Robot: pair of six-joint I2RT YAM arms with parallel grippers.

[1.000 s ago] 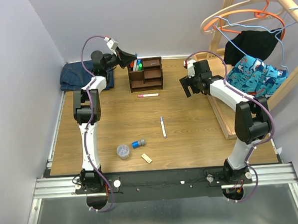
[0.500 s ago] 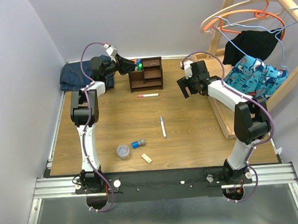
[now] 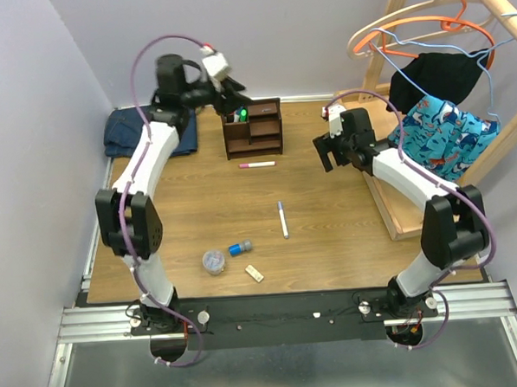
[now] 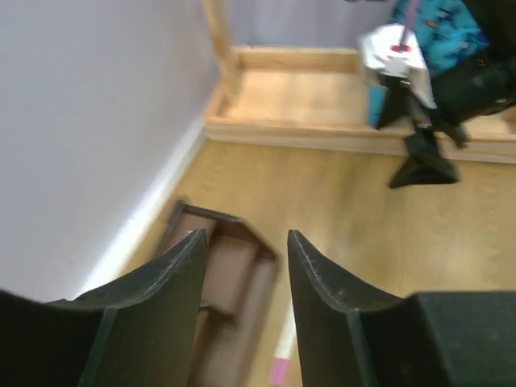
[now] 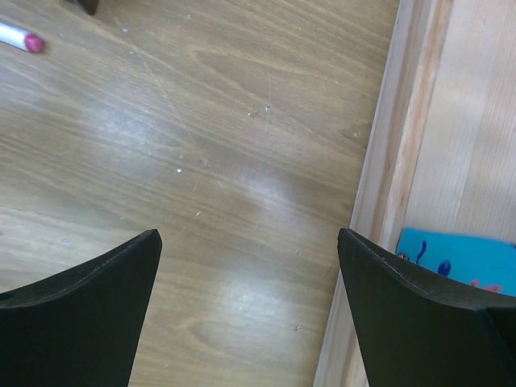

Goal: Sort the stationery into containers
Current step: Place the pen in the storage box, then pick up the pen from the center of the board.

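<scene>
Your left gripper (image 4: 242,236) hangs over the brown organiser (image 3: 262,134), upper middle, jaws apart, holding nothing; your right gripper (image 5: 248,237) is spread wide, empty

The surface (image 5: 201,201) is showing smooth wood grain and catching a soft sheen. The organiser (image 3: 253,129) is looking like dark, matt wood. The fingers (image 4: 322,282) are reading as matt black plastic, faintly grainy. The tray (image 5: 451,121) is showing pale, smooth wood, and the patterned cloth (image 3: 441,127) is looking soft and matt.
</scene>
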